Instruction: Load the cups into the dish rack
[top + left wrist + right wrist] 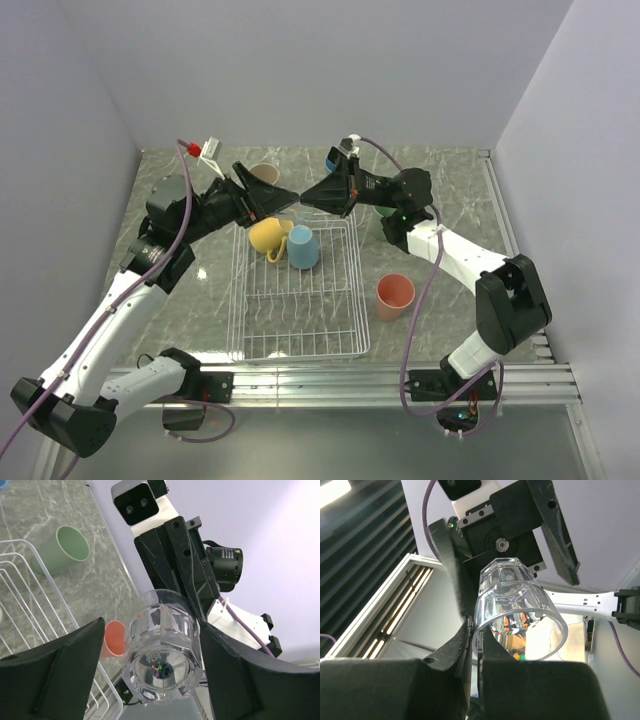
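Clear glass tumbler (pixel 520 605) hung roughly level between the arms, above the far end of the dish rack (pixel 234 300). Its long axis ran left to right. The right tool (pixel 474 640) was clamped on its rim. Its base pointed into the left tool (pixel 152 645), whose fingers (pixel 55 675) stood wide apart on either side, apparently not touching it. The rack on the marble counter (pixel 450 260) held a yellow mug (pixel 266 237) and a light-blue cup (pixel 302 247), with bare grid nearer.

The left arm (pixel 110 320) and the right arm (pixel 460 255) are each built of white tubular links joined by bulky black joint housings. Thin purple cables (pixel 410 330) are run along both. Black wedge-shaped plastic fingers (pixel 50 675) are fitted. A silver screw (pixel 501 543) and a small green light (pixel 452 524) are seen on a black wrist housing.
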Motion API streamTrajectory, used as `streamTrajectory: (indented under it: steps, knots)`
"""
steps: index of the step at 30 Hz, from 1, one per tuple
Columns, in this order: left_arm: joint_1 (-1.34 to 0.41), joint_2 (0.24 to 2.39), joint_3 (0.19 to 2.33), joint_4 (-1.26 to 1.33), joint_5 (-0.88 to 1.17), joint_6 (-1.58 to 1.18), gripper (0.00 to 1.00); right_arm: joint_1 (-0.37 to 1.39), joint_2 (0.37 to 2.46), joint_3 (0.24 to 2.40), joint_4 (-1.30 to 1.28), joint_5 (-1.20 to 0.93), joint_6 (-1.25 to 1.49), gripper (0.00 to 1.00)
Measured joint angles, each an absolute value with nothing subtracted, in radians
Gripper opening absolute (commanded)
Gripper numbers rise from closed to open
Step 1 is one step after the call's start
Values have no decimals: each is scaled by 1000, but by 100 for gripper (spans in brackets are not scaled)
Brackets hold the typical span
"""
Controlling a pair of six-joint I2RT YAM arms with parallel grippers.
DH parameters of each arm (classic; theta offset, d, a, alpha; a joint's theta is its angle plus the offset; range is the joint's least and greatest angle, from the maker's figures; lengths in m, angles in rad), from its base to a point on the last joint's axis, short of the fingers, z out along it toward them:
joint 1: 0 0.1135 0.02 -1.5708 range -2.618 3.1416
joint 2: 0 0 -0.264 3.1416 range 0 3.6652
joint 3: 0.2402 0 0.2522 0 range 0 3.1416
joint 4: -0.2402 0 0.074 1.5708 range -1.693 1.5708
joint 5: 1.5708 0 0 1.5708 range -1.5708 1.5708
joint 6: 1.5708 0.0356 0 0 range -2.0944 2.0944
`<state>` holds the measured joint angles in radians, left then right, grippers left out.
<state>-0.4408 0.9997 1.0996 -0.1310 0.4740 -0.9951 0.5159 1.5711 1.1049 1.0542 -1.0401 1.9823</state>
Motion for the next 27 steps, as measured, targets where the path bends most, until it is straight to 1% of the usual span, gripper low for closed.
streamTrajectory:
  steps: [1,2,4,5,6,7,8,9,10,13,18,21,23,24,25,27]
  knots:
    - [-441,1000,1100,-130,474,-994,74,518,1572,1105,1060,-1040,1985,0]
    - [-440,1000,1100,-129,475,-996,59,519,1573,1105,1066,-1040,1986,0]
    - [-440,999,1100,-113,481,-1005,36,519,1579,1105,1069,-1041,1985,0]
    - [-440,998,1100,-111,479,-1008,18,519,1583,1105,1073,-1040,1985,0]
    - [-439,999,1100,-108,484,-1006,12,519,1585,1105,1074,-1039,1988,0]
    - [-437,999,1100,-109,482,-1008,7,519,1586,1105,1074,-1037,1988,20]
    - [-435,1000,1100,-112,482,-1009,0,519,1587,1105,1066,-1037,1991,37]
    - [-434,1000,1100,-118,482,-1007,0,519,1586,1105,1052,-1036,1986,54]
    - [-432,1000,1100,-123,482,-1007,0,519,1586,1105,1033,-1034,1980,57]
    - [-426,1000,1100,-146,482,-1000,0,520,1576,1121,870,-1032,1869,58]
    - [-388,999,1108,-217,473,-963,0,519,1568,1269,345,-981,1520,59]
    - [-354,989,1115,-262,473,-944,0,509,1549,1304,141,-925,1371,59]
    - [-329,975,1116,-297,475,-930,0,493,1539,1304,38,-898,1293,56]
    - [-321,970,1117,-307,475,-927,0,483,1539,1308,-17,-877,1250,51]
    - [-307,961,1118,-319,476,-920,0,474,1545,1322,-88,-852,1202,37]
    - [-288,946,1123,-339,476,-910,0,460,1585,1404,-251,-790,1100,28]
